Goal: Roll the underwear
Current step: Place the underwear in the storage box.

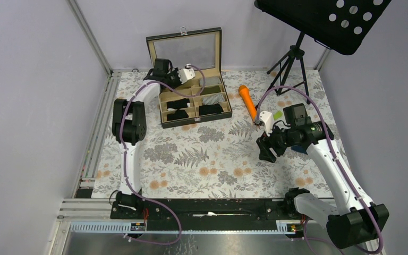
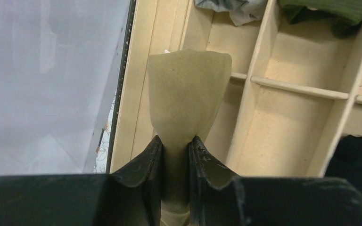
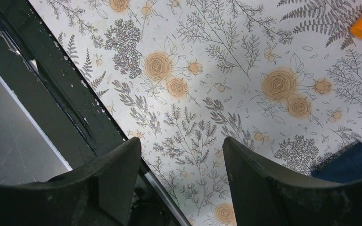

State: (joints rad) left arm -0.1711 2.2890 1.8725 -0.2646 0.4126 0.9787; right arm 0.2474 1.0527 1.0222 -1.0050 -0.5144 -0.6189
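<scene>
In the left wrist view my left gripper (image 2: 176, 146) is shut on a rolled olive-tan underwear (image 2: 188, 89), holding it above the left compartments of the wooden divider box (image 2: 264, 80). From above, the left gripper (image 1: 161, 68) sits over the box's back left corner. Black underwear (image 1: 178, 104) fills some front compartments, and one more black piece (image 1: 211, 109) lies to the right. My right gripper (image 1: 268, 150) hovers open over the floral cloth with nothing between its fingers (image 3: 108, 174). A navy blue underwear (image 3: 349, 162) lies just right of it, partly under the right arm (image 1: 299, 151).
The box (image 1: 191, 98) stands at the back with its glass lid (image 1: 185, 49) raised. An orange stick (image 1: 247, 102) and a small light-green cylinder (image 1: 278, 114) lie right of it. A music stand (image 1: 297, 53) stands at the back right. The black front rail (image 3: 61, 94) runs beside the right gripper.
</scene>
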